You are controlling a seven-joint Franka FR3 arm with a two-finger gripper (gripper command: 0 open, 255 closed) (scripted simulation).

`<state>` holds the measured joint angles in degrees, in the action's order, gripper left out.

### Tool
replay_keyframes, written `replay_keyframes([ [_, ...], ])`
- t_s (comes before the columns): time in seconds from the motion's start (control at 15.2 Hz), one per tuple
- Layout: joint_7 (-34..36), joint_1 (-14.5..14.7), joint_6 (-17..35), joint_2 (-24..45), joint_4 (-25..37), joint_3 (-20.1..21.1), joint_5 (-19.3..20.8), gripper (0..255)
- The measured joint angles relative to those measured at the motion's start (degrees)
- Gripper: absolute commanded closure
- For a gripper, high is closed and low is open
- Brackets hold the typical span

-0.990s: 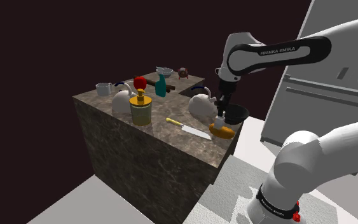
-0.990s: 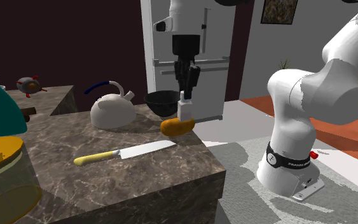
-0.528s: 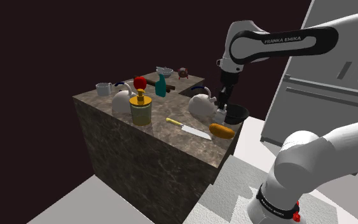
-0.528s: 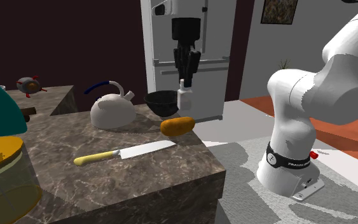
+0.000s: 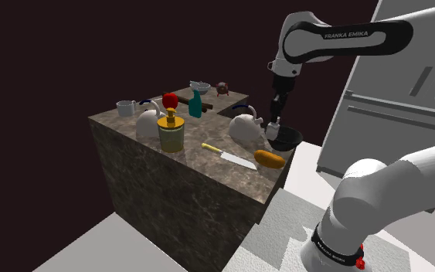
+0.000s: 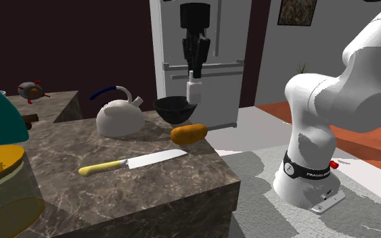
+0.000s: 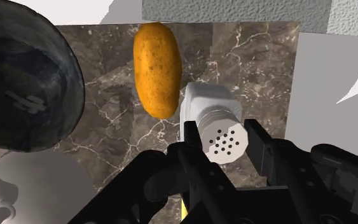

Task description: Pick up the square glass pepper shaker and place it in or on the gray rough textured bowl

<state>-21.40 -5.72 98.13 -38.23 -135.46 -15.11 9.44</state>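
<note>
Knife [image 6: 133, 161] with a yellow handle is laid flat near the counter [image 6: 67, 145] front edge in the second exterior view. Just past it, an orange oblong lump [image 6: 189, 133] is seen at the counter's corner on the stand's side. Above and slightly behind the lump, the pepper shaker [image 6: 194, 91] is held upright, well clear of the counter. It is drawn white with a perforated cap and is clamped near its top between the fingers of the gripper [image 6: 195, 73]. Beyond that, a dark bowl [image 6: 174, 108] is set close to the counter's far edge, with a pale kettle [image 6: 119, 118] just beside it, further in from the corner.

In the wrist view the shaker [image 7: 210, 124] is seen over bare counter beside the lump [image 7: 157, 69], with the bowl [image 7: 25, 83] off to one side. It is judged not yet over the bowl.

Risks:
- If release is made this short, the shaker is dropped on the counter edge or off it.
- If the descent is low, the rim is clipped and the bowl is shoved off the edge.
- The hold is high on the shaker, so a slip or tilt is possible.
- The kettle could be bumped if the move is overshot.
</note>
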Motion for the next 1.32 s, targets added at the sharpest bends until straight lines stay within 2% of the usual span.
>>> replay_keyframes([
  [0.59,-12.9,-1.6,-0.3,11.0,12.8,-11.0,2.3,255],
  [1.12,-26.0,-1.9,-2.6,25.6,29.7,-21.3,-2.0,255],
  [1.32,-27.9,-2.0,-1.0,28.0,30.2,-22.7,-3.1,255],
])
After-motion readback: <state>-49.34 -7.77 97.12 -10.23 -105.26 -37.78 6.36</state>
